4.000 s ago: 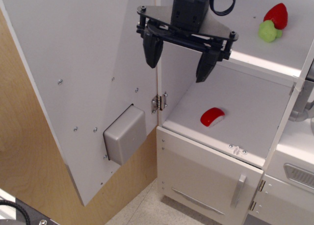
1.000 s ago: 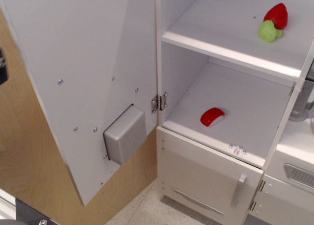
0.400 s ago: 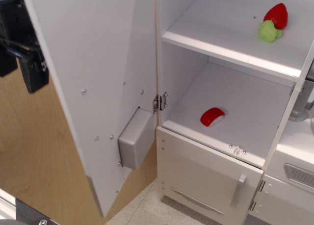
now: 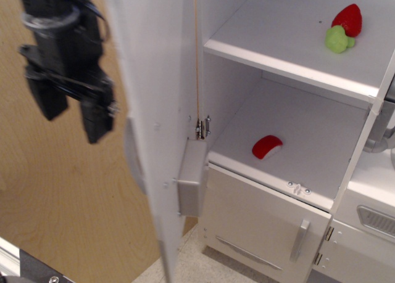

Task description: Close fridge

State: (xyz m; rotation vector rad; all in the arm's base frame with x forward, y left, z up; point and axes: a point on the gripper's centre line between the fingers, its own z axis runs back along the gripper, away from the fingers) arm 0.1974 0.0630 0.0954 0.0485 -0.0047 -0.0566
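Note:
The white fridge stands with its big door swung about halfway, seen almost edge-on. The grey dispenser box sticks out of the door's inner face near the hinge. My black gripper is on the outer, left side of the door, against or very near its face. Its two fingers point down, apart, with nothing between them. The door's bar handle is hidden.
A red and white toy lies on the lower shelf. A red strawberry and a green toy lie on the upper shelf. A smaller lower door is shut. A plywood wall is at the left.
The gripper has moved right, from the frame's left edge to just left of the door. The door has swung from wide open to about halfway, towards the cabinet.

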